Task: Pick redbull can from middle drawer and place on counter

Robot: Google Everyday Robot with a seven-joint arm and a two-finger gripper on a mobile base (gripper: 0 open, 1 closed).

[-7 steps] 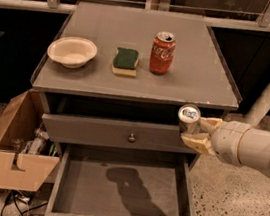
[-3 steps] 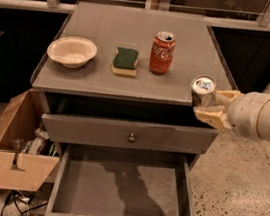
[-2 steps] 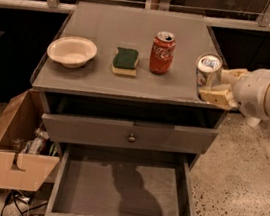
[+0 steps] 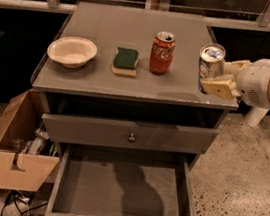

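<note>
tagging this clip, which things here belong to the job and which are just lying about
Job: flat grey counter top; open grey middle drawer; slim blue-and-silver redbull can; white robot gripper at the counter's right edge, jaws shut on it.
Lying about: red Coca-Cola can; green sponge; cream bowl; cardboard box.

The redbull can (image 4: pixel 211 66) is shiny metal with a bright silver top. The gripper (image 4: pixel 224 75), over the right edge of the counter (image 4: pixel 112 25), grips it with pale, matt pads (image 4: pixel 218 86). The counter is dull grey, chipped pale at the edges. The red can (image 4: pixel 162 52) is glossy. The sponge (image 4: pixel 126 60) looks rough. The box (image 4: pixel 19 171) is brown cardboard.
</note>
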